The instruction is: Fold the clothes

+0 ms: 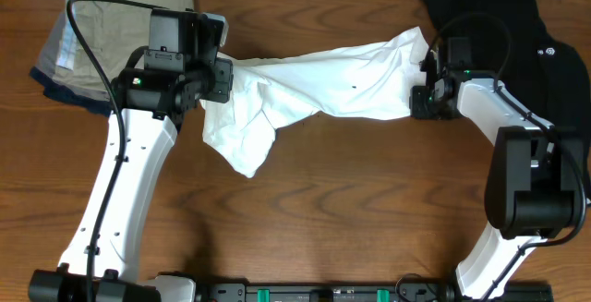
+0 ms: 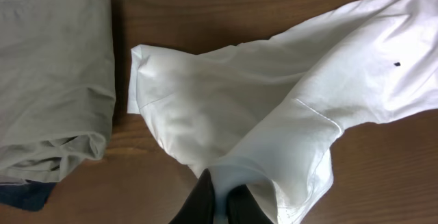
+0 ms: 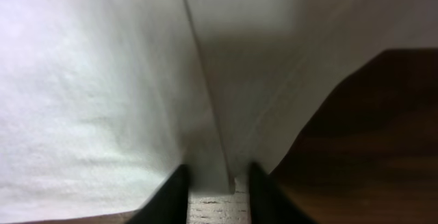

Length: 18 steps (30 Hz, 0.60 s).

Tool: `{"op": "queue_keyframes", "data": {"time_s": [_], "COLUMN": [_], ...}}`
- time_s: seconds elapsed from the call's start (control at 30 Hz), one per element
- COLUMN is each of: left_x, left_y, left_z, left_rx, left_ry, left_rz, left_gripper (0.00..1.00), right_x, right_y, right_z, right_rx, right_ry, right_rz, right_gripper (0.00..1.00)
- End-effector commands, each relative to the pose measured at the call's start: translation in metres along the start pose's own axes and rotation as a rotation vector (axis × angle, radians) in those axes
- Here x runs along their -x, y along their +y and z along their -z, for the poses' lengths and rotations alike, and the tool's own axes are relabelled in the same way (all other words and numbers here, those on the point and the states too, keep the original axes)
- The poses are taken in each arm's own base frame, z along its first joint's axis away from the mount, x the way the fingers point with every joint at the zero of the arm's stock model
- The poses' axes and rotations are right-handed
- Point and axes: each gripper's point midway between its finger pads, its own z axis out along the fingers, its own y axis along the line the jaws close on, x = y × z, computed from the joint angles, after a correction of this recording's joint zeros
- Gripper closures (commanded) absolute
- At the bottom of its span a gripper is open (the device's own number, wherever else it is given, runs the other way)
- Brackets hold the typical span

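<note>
White cotton T-shirt stretches crumpled between left hand and right hand over the bench, any print on it unreadable. From the left wrist, that hand is clamped on a fold. From the right wrist, the fingers flank a seam, and whether they grip it is unclear.

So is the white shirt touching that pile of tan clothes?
Apart. The left wrist view shows a strip of bare table running between the white shirt and the tan clothes pile.

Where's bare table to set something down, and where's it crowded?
Free: the tabletop in front of the white T-shirt, between the left arm and right arm. A narrow strip behind it, between the folded pile and black garment. Both back corners are crowded.
</note>
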Motion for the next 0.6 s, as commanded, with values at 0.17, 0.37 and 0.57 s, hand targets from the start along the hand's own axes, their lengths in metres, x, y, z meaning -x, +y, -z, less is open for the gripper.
{"op": "queue_keyframes", "data": {"time_s": [0.17,0.37,0.57], "left_x": [0.002,0.009,0.013], "left_y": [0.005,0.006,0.008], "left_z": [-0.003,-0.001,0.002], "left_rx": [0.020,0.026,0.037], "left_ry": [0.002,-0.032,-0.047], "left_rz": [-0.010,-0.012,-0.013], "left_gripper": [0.94,0.94,0.94], "right_x": [0.001,0.052,0.080], "right_y": [0.005,-0.004,-0.030], "right_z": [0.010,0.105,0.187], "right_rx": [0.039,0.036,0.009], "right_ry": [0.001,-0.181,-0.374], "right_rz": [-0.018,-0.041,-0.087], "right_gripper": [0.99,1.00,0.99]}}
